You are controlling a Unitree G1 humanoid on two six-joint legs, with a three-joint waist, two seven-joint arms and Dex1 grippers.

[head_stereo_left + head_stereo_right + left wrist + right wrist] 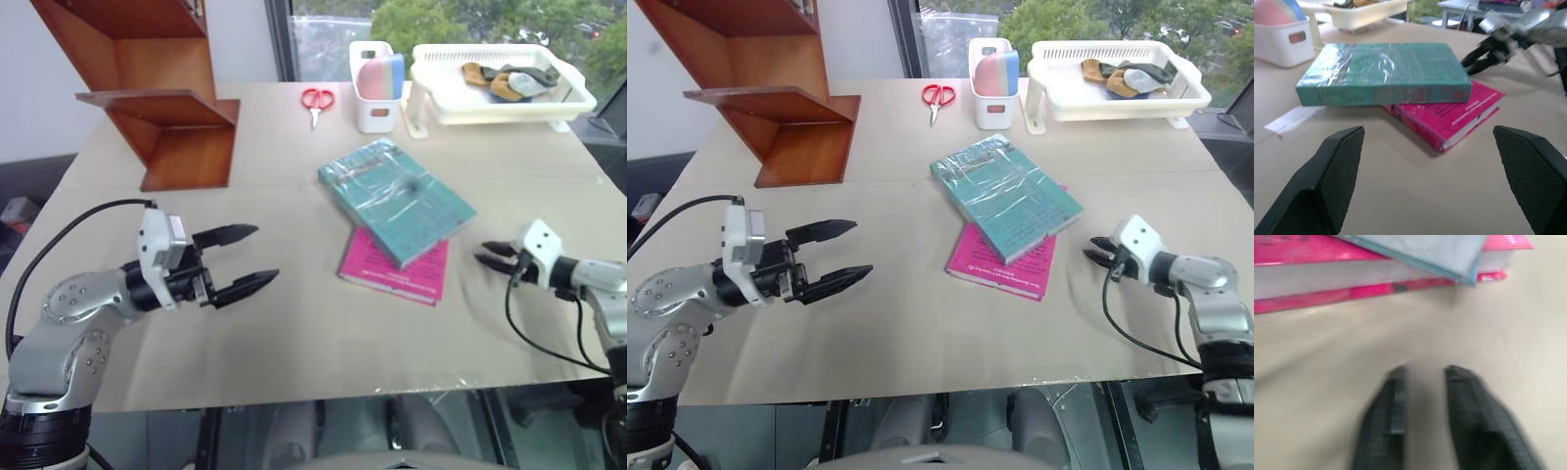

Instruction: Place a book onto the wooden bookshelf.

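Observation:
The book, thick, teal and wrapped in glossy plastic, lies flat mid-table across a thinner pink book. At the back left stands the wooden bookshelf, reddish-brown with slanted sides. My left gripper hovers over the table left of the books, open wide and pointing at them, with nothing between its fingers. In the left wrist view the book lies ahead of that gripper. My right gripper is low by the table just right of the pink book, slightly open and holding nothing. It is apart from both books.
A white basket tray with cloth items stands at the back right. Beside it is a small white bin, and red scissors lie to that bin's left. The table's front edge runs just below both arms.

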